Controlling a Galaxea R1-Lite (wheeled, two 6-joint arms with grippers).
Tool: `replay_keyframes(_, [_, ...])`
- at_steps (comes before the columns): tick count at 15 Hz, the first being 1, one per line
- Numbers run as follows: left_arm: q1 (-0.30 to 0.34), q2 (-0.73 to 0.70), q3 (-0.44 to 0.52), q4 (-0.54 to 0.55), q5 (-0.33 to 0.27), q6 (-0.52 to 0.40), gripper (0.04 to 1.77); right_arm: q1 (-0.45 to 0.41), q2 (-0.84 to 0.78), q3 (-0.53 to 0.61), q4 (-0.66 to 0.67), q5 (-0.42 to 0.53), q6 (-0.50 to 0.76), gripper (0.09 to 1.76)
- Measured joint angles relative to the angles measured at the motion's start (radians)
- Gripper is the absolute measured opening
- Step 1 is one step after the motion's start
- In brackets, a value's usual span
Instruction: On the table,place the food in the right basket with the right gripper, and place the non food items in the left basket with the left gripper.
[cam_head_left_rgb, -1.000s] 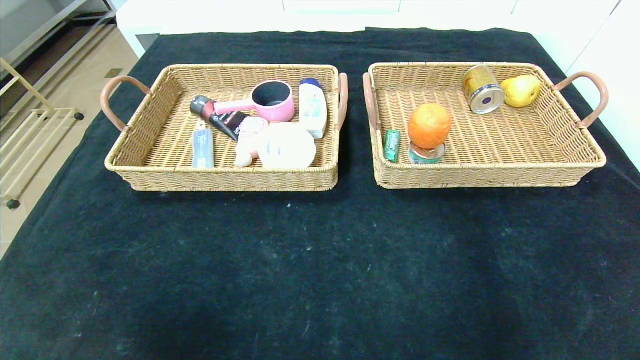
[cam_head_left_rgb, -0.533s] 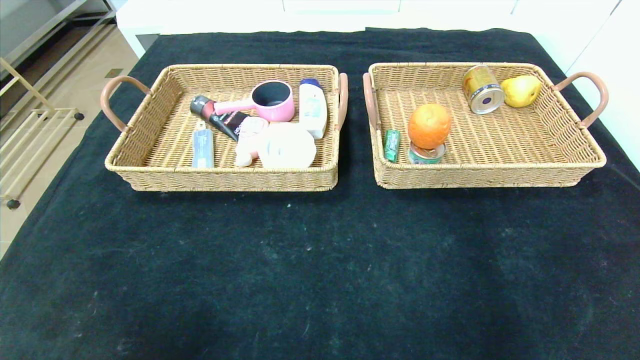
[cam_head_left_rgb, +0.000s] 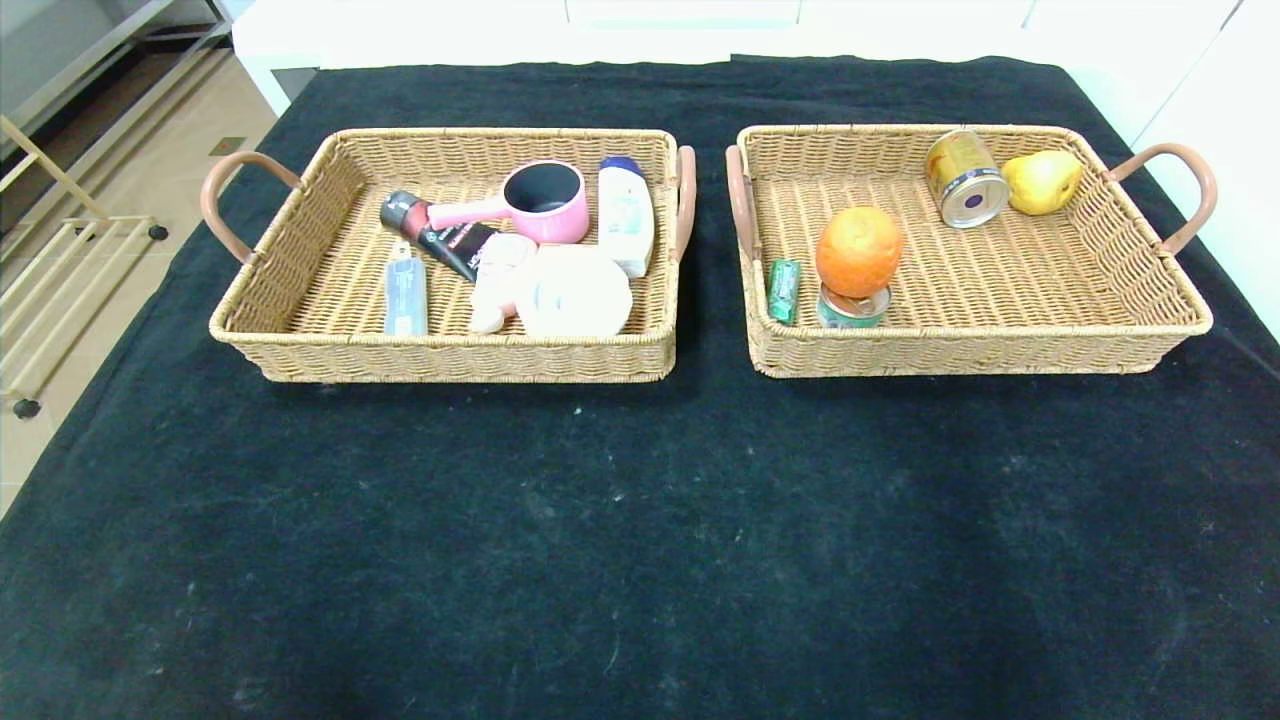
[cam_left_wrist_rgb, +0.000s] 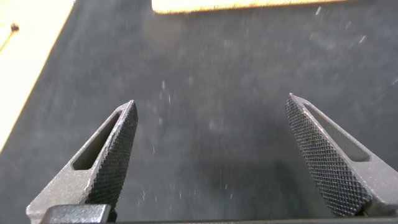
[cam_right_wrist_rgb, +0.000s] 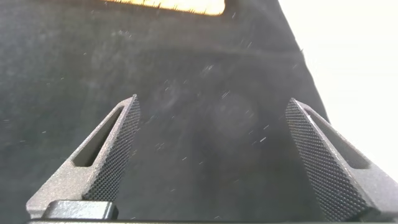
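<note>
The orange (cam_head_left_rgb: 859, 251) hides most of the small tin (cam_head_left_rgb: 852, 307) beneath it.

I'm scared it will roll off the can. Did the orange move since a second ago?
No. The orange sits on the small can, same spot beside the gum pack in the right basket.

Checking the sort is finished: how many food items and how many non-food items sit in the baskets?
Food, right basket: 5: orange, small tin, green gum pack, gold can, pear.
Non-food, left basket: 6: pink pot, white bottle, dark tube, translucent case, white tub, pink bottle.
Total: 11
</note>
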Motion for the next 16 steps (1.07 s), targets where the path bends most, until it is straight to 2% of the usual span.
replay_keyframes(2, [0.0, 0.0, 0.017, 0.011, -0.012, -0.013, 1.72, 0.001, 0.0, 0.015, 0.02, 0.015, 0.034, 1.71])
replay_keyframes(7, [-0.001, 0.0, 0.022, 0.014, -0.02, -0.015, 1.72, 0.0, 0.0, 0.022, 0.035, 0.127, 0.033, 1.71])
replay_keyframes(9, [-0.001, 0.0, 0.022, 0.014, -0.02, -0.014, 1.72, 0.0, 0.0, 0.022, 0.073, 0.128, 0.053, 1.71])
replay_keyframes(16, [0.0, 0.0, 0.022, 0.014, -0.025, -0.014, 1.72, 0.001, 0.0, 0.022, 0.074, 0.126, 0.076, 1.71])
